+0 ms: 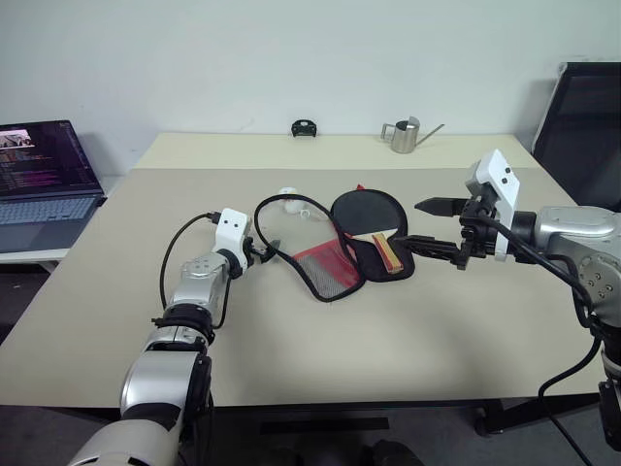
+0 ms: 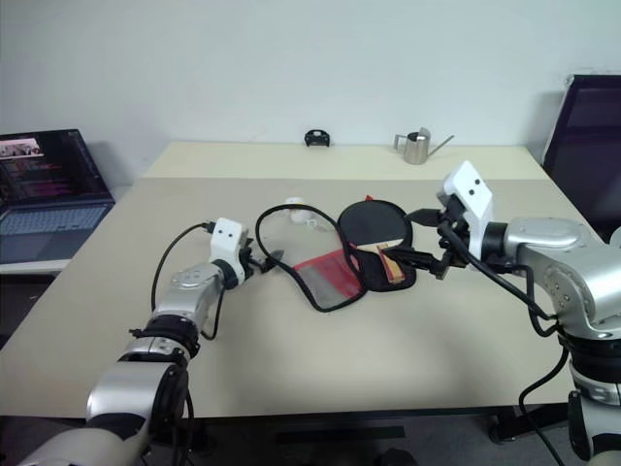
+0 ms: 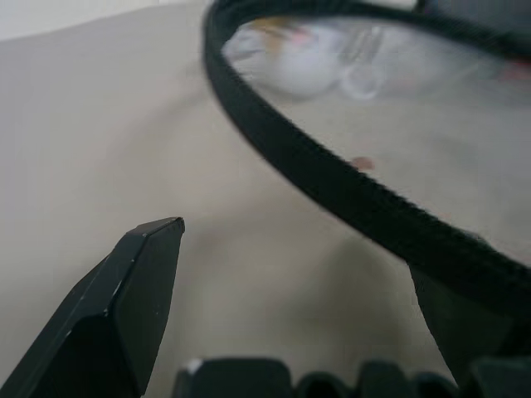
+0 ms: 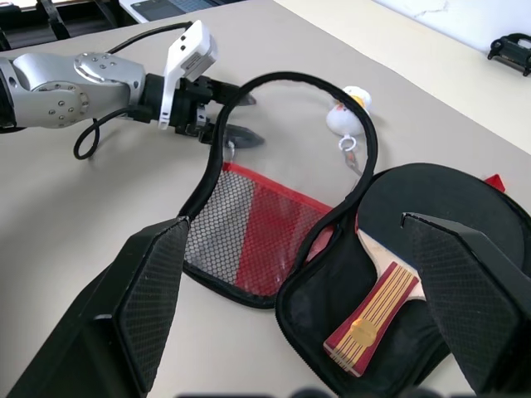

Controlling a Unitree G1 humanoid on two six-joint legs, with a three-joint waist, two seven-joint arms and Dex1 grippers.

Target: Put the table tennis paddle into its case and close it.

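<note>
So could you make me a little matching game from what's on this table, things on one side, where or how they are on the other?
Things:
1. table tennis paddle
2. case
3. watering can
4. laptop

Places or states:
A. unzipped, flap spread open
B. far edge of the table
C. lying in the case's open half
D. off to the robot's left, screen lit

Pairs: 1-C, 2-A, 3-B, 4-D

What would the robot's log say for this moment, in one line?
paddle: in open case | left gripper: open, at flap rim | right gripper: open, above paddle
</note>
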